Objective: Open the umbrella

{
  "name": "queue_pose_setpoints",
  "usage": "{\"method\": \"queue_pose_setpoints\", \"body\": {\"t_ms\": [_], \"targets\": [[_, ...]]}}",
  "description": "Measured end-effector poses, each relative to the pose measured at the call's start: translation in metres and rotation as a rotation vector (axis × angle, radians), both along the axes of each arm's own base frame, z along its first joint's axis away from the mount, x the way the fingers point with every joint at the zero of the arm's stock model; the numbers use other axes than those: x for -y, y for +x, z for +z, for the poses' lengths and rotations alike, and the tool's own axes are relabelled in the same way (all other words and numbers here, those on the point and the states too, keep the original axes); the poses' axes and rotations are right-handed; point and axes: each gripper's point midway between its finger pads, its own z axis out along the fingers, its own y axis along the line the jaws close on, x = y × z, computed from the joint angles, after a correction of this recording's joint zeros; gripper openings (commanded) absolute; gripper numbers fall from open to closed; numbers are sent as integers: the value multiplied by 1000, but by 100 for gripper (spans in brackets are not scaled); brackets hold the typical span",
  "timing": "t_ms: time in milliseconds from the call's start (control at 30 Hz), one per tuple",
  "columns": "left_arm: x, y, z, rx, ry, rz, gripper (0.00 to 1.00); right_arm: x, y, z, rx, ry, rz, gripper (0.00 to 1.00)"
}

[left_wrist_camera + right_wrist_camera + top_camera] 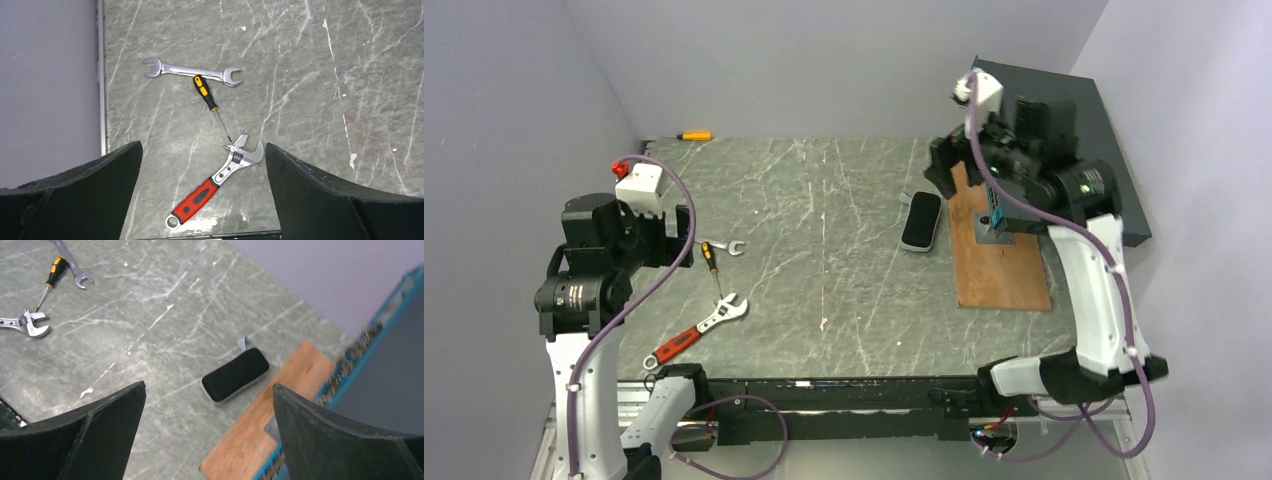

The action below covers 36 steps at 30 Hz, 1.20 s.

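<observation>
**Bundled umbrella lies on the right arm's side**

Top view: we see the umbrella (921, 222) as a short black bundle on the table (824, 200). It is right of centre, just beside the wooden board (1002, 275), with its long axis running near to far. The right gripper (946, 165) hangs just beyond it. The left gripper (686, 230) is well apart.

Left wrist: our left gripper (203, 146) is spread wide and empty. Only the adjustable wrench (220, 177), the screwdriver and the open-end spanner lie below it.

Right wrist: our right gripper (208, 389) is spread wide and holds nothing. The umbrella (235, 374) lies ahead, slanting across the gap. We judge the right arm should reach down for it.
</observation>
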Motion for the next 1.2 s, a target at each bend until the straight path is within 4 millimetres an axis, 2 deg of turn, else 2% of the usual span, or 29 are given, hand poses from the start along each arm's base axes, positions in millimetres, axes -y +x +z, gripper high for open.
{"method": "queue_pose_setpoints", "body": {"t_ms": [133, 200, 367, 467, 567, 633, 767, 833, 900, 967, 1067, 1200], "targets": [[0, -1, -3, -2, -18, 18, 98, -44, 24, 5, 19, -64, 57, 100], [-1, -3, -5, -2, -17, 23, 98, -65, 34, -3, 21, -106, 76, 100], [-2, -10, -17, -12, -14, 26, 98, -112, 44, -39, 2, -244, 98, 100], [-3, -16, -21, -6, 0, 27, 98, -141, 47, -67, -19, -336, 130, 99], [-3, -19, -18, 9, 11, 20, 98, -157, 53, -99, -55, -423, 162, 99], [-3, -19, -19, 4, 17, 16, 98, -159, 58, -127, -108, -496, 177, 97], [-4, -14, -26, -35, 27, 9, 98, -146, 66, -186, -249, -637, 197, 92], [-5, -11, -29, -49, 33, 4, 98, -127, 73, -217, -319, -718, 189, 85], [-5, -9, -31, -56, 37, 1, 98, -105, 80, -236, -362, -786, 170, 78], [-6, -9, -33, -62, 44, -5, 98, -79, 91, -248, -396, -862, 141, 69], [-6, -10, -34, -61, 47, -6, 98, -41, 109, -259, -433, -956, 96, 65], [-6, -10, -32, -53, 53, -9, 98, 4, 121, -273, -492, -1061, 61, 64]]}}
